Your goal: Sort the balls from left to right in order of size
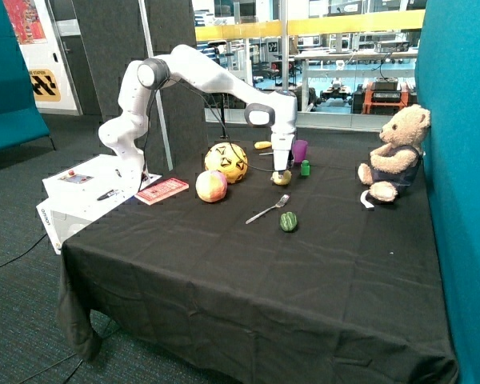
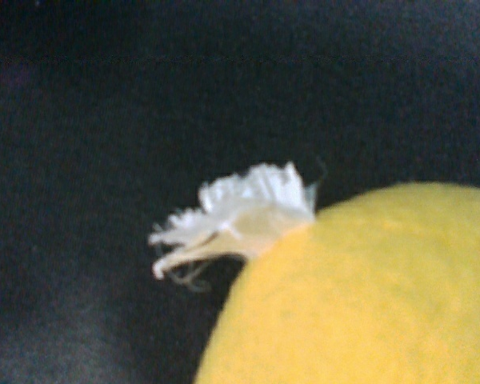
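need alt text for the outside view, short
A white Franka arm's gripper is down at a small yellow ball on a table covered in black cloth. Near it lie a large yellow ball with black markings, a mid-sized pink-and-yellow ball, a metal fork and a small green pepper-like object. A tan teddy bear sits against the teal partition.

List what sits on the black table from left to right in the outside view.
Red booklet → pink-yellow ball → large yellow ball → fork → small yellow ball, with the tool right at it → green pepper → green bottle → teddy bear.
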